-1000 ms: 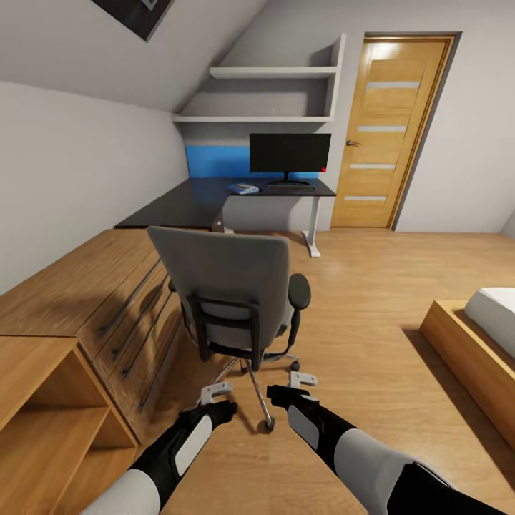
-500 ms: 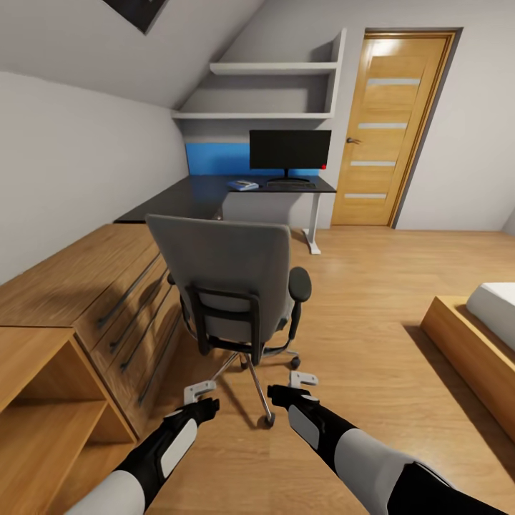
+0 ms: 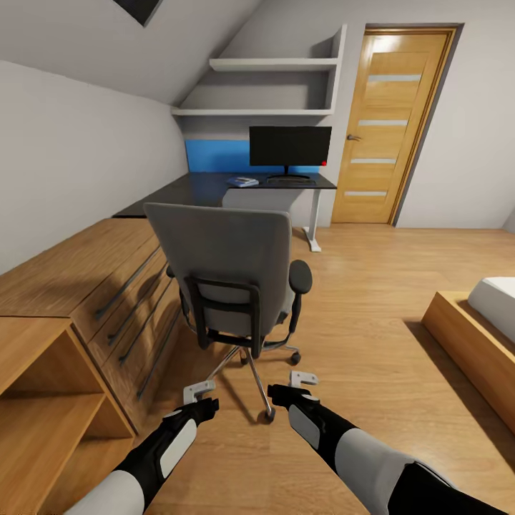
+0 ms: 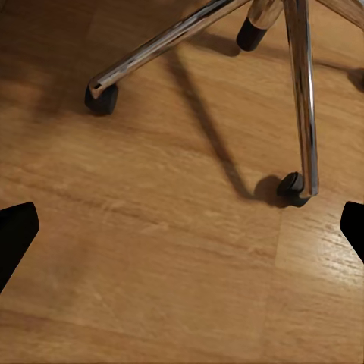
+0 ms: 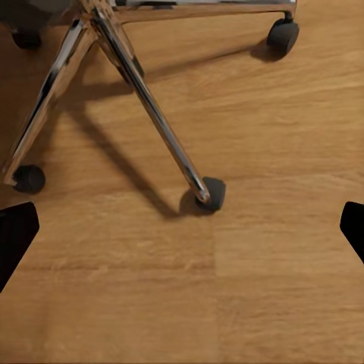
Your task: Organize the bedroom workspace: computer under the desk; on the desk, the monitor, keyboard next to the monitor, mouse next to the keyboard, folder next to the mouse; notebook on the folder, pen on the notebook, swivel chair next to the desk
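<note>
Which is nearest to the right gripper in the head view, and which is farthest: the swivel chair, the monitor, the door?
From the right gripper:
1. Swivel chair, directly ahead, beside the wooden drawers.
2. Monitor, on the desk at the far wall.
3. Door, right of the desk; nearly as far, hard to separate.

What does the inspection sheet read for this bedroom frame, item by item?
Surface: glossy black desk against the far wall.
Job's things: monitor upright on the desk, keyboard before it, blue folder beside that; swivel chair stands apart from the desk, back towards the camera.
Clutter: nothing seen.
Grippers: left gripper and right gripper both open, empty, low behind the chair's base.
Cables: nothing seen.
Surroundings: wooden drawer chest, door, wall shelves, bed corner.
</note>
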